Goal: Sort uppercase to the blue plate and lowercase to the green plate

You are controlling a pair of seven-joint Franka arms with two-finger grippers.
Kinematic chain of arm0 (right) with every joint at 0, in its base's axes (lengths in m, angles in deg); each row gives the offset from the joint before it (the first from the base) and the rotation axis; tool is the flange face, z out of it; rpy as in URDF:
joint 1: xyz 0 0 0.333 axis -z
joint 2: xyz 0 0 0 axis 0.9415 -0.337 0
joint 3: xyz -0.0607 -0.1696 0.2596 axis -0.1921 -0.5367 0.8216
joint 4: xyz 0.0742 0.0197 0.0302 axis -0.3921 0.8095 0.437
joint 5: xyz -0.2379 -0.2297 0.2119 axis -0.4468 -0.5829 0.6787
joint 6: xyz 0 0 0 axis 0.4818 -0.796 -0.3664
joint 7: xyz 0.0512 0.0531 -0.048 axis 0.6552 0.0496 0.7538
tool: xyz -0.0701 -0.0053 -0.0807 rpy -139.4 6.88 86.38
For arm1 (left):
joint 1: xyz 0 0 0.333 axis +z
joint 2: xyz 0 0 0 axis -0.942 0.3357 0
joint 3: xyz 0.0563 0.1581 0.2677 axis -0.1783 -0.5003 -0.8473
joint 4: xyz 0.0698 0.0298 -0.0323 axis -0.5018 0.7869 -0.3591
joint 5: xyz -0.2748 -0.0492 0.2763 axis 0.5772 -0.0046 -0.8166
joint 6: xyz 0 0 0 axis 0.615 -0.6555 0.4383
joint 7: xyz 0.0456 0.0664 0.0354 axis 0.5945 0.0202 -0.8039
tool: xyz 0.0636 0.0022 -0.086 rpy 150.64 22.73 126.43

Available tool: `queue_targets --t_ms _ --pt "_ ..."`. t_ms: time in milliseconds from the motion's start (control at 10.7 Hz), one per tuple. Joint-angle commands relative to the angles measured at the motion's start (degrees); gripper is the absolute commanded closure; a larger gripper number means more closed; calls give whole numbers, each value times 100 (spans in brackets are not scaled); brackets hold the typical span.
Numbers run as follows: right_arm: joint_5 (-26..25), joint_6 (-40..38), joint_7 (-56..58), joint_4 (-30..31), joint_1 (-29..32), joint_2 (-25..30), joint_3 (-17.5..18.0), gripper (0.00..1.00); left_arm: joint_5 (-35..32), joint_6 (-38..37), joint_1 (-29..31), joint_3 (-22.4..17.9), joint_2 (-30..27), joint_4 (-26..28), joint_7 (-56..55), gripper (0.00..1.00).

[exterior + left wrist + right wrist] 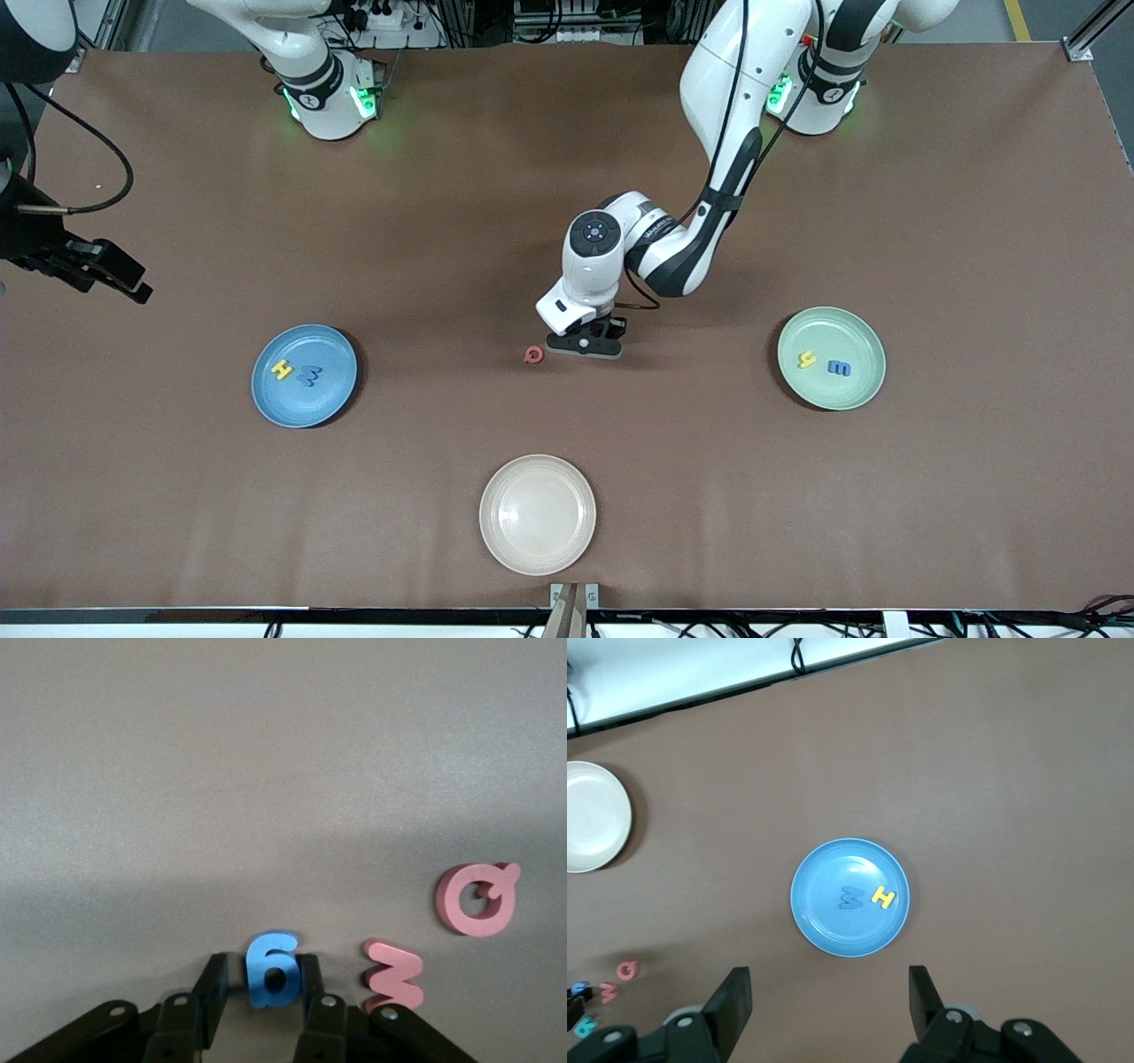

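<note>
My left gripper [585,344] is down on the table's middle, open around a blue g [273,970]; one finger touches it and a small gap shows at the other. A red w [394,976] and a red Q [532,355] lie beside it. A teal R [586,1025] lies close by. The blue plate [301,403] holds a yellow H [282,369] and a blue W [309,376]. The green plate [824,332] holds a yellow h [807,359] and a blue m [839,368]. My right gripper [124,279] hangs open and empty at the right arm's end of the table.
A cream plate [538,514] with nothing on it sits near the table's front edge, nearer to the front camera than the loose letters. The left arm's wrist bends low over the table's middle.
</note>
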Motion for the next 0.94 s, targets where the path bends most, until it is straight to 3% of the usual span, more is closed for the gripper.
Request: queue_targets --t_ms 0,562,843 --pt "187 -145 90 28 72 175 19 19 -102 -19 -75 -83 88 -117 70 68" --pt "21 -523 696 150 -60 227 -165 10 -128 -255 -49 -118 36 -100 289 100" --pt "-42 -567 679 159 -104 263 -165 3 -128 -1088 100 -276 -289 -82 948 100"
